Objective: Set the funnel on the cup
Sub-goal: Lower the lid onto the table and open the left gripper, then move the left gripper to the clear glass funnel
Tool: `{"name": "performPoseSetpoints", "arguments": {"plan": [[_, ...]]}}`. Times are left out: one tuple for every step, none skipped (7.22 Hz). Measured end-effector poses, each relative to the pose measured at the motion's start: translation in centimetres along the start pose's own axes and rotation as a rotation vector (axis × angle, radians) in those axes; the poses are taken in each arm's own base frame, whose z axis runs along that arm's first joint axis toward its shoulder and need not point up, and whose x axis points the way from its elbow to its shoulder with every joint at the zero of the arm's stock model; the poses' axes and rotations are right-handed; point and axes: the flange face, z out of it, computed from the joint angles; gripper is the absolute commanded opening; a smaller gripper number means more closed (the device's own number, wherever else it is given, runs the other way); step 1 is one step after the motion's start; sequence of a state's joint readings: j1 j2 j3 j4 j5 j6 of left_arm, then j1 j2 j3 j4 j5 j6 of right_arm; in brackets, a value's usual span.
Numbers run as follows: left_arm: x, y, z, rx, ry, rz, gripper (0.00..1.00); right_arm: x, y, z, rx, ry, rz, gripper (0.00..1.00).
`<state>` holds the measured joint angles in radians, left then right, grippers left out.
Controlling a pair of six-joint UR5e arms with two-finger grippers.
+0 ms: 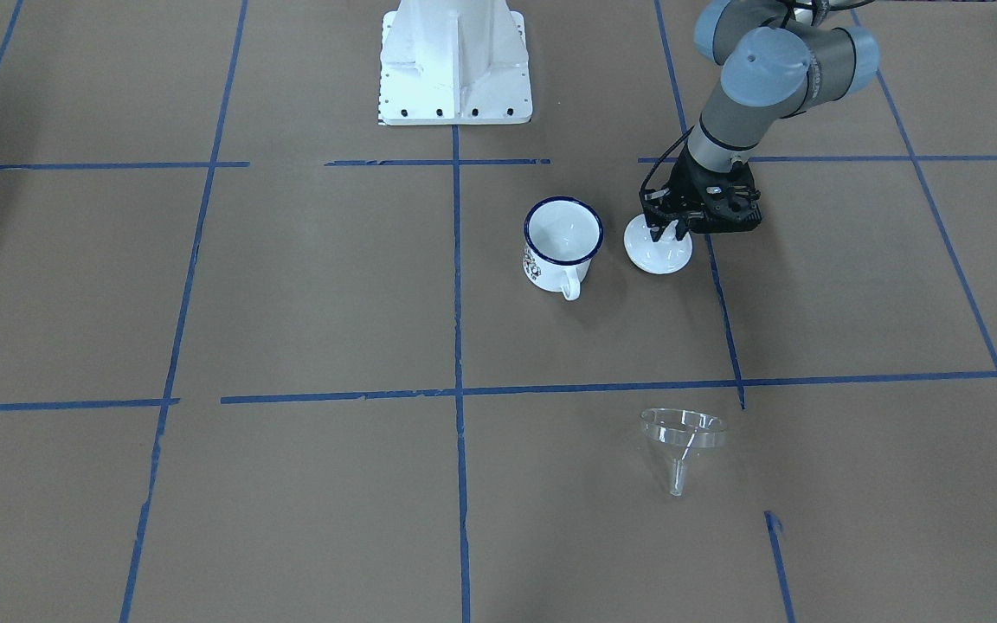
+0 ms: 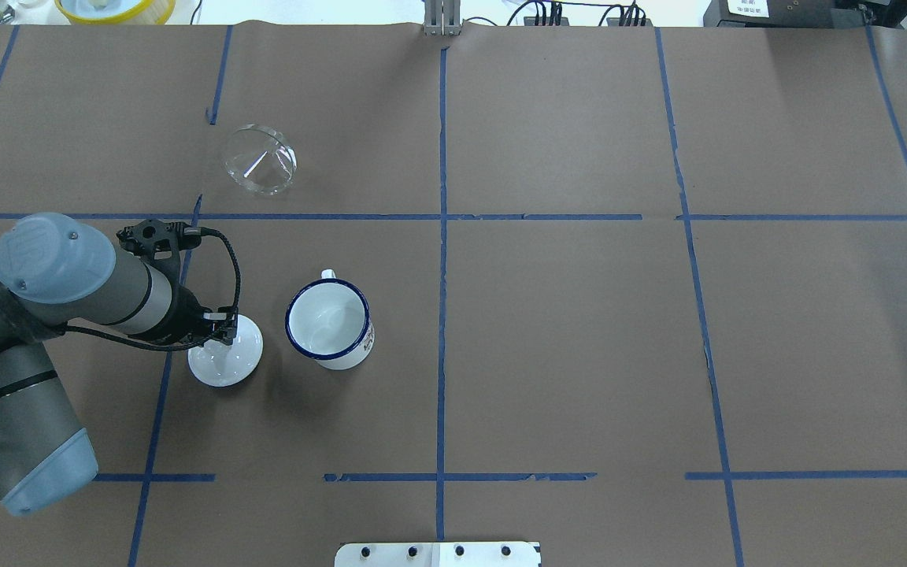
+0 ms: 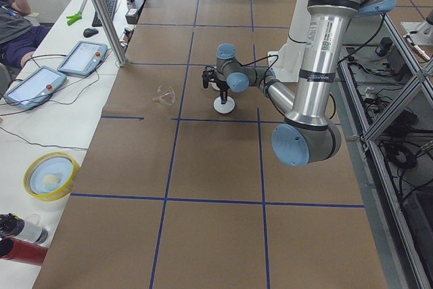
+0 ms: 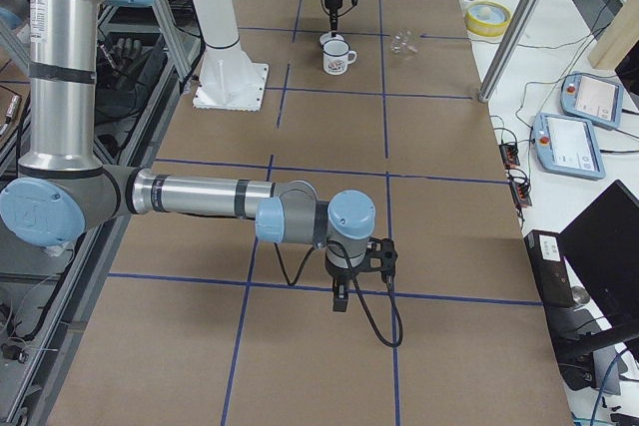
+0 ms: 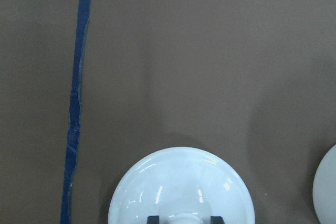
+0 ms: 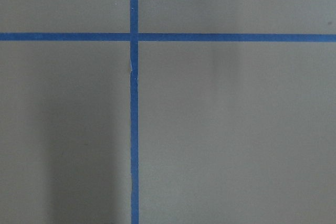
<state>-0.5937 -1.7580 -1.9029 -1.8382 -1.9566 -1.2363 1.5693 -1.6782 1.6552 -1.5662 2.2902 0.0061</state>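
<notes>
On the table (image 2: 579,354), the lid (image 2: 227,361) lies just beside the cup (image 2: 329,323), on its left. The funnel (image 2: 259,159) lies well apart, beyond both.

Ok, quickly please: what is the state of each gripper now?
Left gripper: closed on the knob of the lid.
Right gripper: cannot be told, seen only from the side.

The bench (image 2: 579,354) is covered in matt brown paper (image 2: 800,346) crossed by blue tape (image 2: 442,331) with frayed edges. The funnel (image 2: 259,159) is clear and glossy. The cup (image 2: 329,323) and the lid (image 2: 227,364) are glossy white. The arm (image 2: 68,276) at the left of the frame has smooth grey metal tubes.
</notes>
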Motion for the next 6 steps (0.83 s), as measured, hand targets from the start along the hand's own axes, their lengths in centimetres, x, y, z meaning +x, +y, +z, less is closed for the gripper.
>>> {"name": "performPoseSetpoints", "arguments": {"plan": [[0.0, 0.0, 0.0, 0.001, -0.001, 0.0, 1.0, 0.0, 0.0, 0.0, 0.0, 0.0, 0.0, 1.0], [0.0, 0.0, 0.0, 0.002, -0.001, -0.001, 1.0, 0.0, 0.0, 0.0, 0.001, 0.0, 0.0, 1.0], [-0.1, -0.1, -0.3, 0.006, 0.001, -0.003, 1.0, 0.0, 0.0, 0.0, 0.001, 0.0, -0.001, 1.0], [-0.2, -0.4, -0.9, 0.015, 0.005, -0.009, 1.0, 0.0, 0.0, 0.0, 0.001, 0.0, -0.001, 1.0], [-0.6, -1.7, -2.1, 0.04, 0.012, -0.027, 1.0, 0.0, 0.0, 0.0, 0.001, 0.0, 0.0, 1.0], [-1.2, -3.6, -4.3, 0.083, 0.027, -0.068, 0.88, 0.0, 0.0, 0.0, 0.0, 0.0, 0.0, 1.0]]}}
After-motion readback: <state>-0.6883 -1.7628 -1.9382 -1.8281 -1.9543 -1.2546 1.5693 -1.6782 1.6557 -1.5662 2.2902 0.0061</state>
